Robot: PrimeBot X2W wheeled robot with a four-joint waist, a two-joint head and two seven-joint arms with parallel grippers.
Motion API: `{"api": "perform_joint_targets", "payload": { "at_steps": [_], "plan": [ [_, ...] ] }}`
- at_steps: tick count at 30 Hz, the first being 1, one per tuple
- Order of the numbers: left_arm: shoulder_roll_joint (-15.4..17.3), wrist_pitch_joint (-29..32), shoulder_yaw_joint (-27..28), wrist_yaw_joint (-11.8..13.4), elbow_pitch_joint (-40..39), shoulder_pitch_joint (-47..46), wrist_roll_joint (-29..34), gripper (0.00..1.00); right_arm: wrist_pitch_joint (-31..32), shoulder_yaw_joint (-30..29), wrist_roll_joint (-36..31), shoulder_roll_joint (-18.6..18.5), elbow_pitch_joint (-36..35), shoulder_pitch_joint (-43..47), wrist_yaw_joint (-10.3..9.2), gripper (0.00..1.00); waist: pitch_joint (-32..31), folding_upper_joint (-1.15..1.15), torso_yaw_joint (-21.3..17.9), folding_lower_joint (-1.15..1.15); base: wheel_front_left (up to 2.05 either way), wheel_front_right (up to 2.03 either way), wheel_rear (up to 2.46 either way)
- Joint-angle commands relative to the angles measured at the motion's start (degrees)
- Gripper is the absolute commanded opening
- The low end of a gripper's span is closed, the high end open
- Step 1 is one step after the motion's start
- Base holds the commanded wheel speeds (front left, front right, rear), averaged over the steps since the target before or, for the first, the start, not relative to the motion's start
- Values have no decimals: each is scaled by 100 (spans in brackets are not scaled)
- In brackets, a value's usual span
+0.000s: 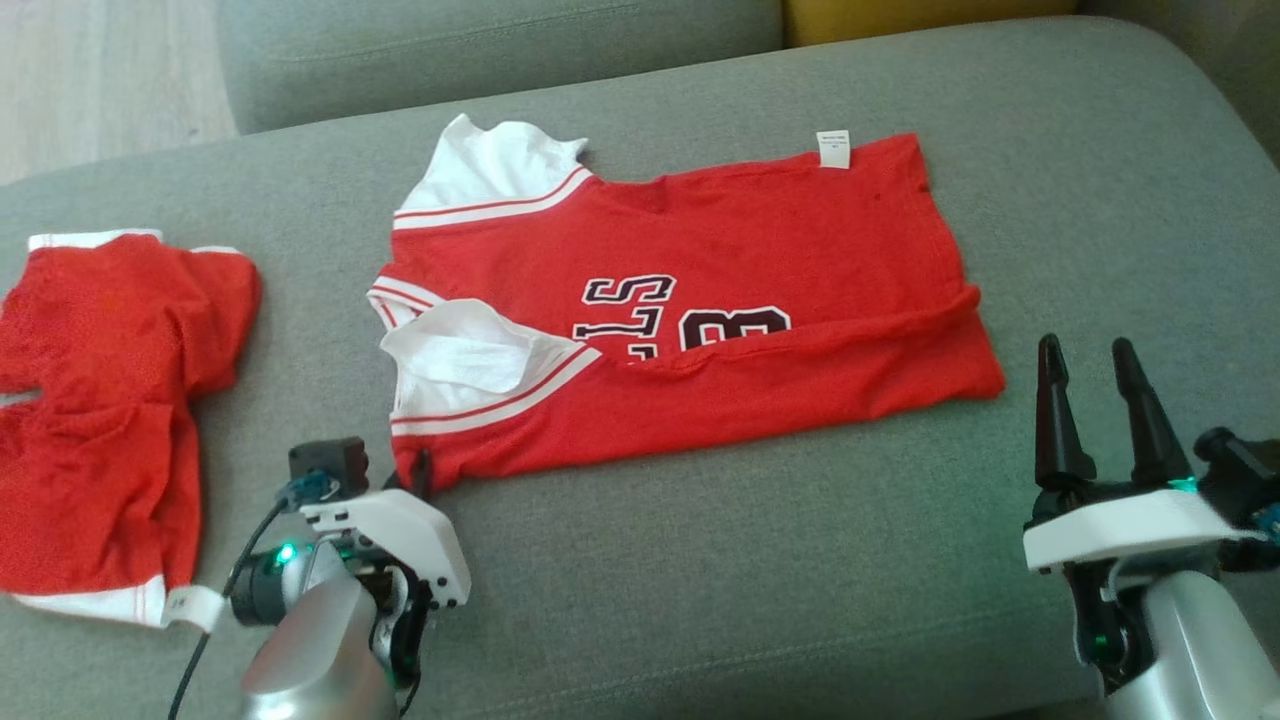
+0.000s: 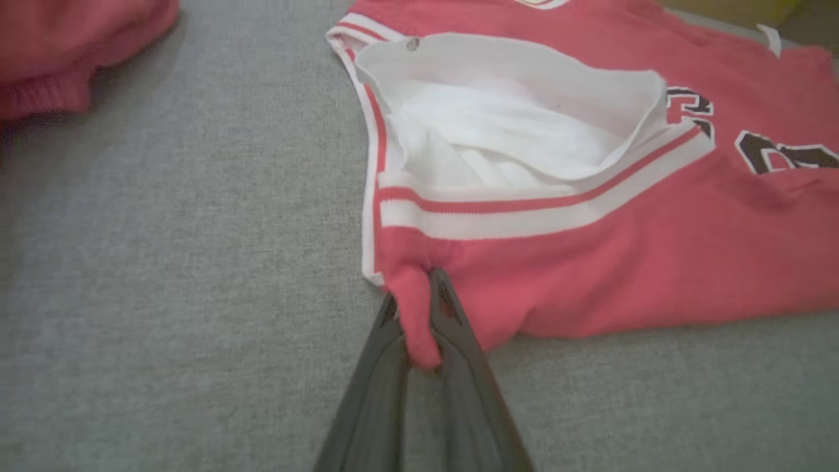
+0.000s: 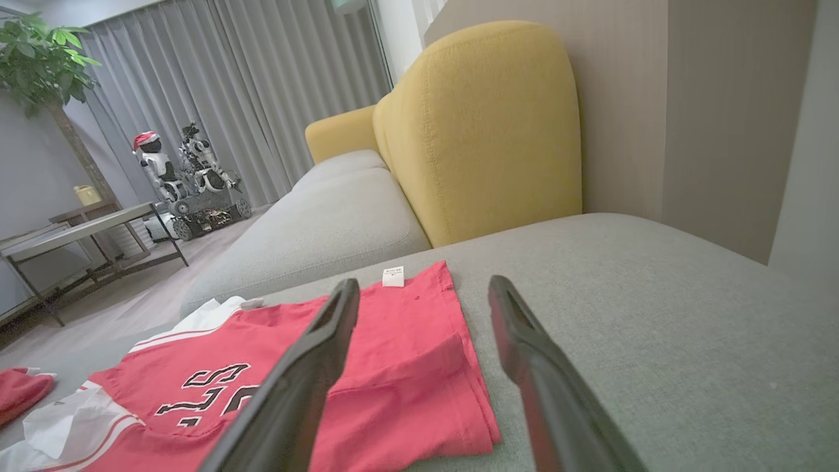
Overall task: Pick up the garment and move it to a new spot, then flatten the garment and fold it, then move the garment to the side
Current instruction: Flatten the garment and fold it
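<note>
The jersey (image 1: 690,300) lies on the grey sofa cushion (image 1: 700,560) in front of us. Its near long edge is already turned over onto the numbers. Its long axis runs across our view: white sleeves and collar toward our left, hem and its small white label (image 1: 833,148) toward our right.

Our left gripper (image 1: 420,475) sits at the near-left corner, just below the near sleeve (image 1: 470,350). In the left wrist view the left gripper (image 2: 417,295) has its jaws closed on a pinch of red cloth, with a little tongue of fabric squeezed between them.

Our right gripper (image 1: 1090,350) stands open and holds nothing. It is just beside the near-right hem corner but clear of the cloth. From the right wrist view the right gripper (image 3: 423,283) has the hem lying ahead and to its left.

So we judge that each arm is nearer its own end of the near edge. The right must reach inward, to its left, to take its corner before the next fold. A pair of red shorts (image 1: 110,400) rests well apart at our far left.
</note>
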Motion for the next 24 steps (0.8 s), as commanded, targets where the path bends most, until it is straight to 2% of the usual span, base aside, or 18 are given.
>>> {"api": "perform_joint_targets", "payload": {
  "at_steps": [1, 14, 24],
  "plan": [
    [73, -129, 162, -12, -162, -251, -48, 0, 35, 86, -3, -83, -113, -241, 42, 100, -14, 0, 32, 0, 0, 0, 0],
    [44, -417, 283, -83, -1416, -15, -123, 0, 888, -467, 179, 166, 999, -716, 42, 100, 49, 0, 311, 0, 0, 0, 0],
    [39, -410, 132, -55, -1998, 144, -73, 0, 1323, -952, 109, 254, 2290, -1450, 42, 100, 275, 0, 471, 0, 0, 0, 0]
  ]
}}
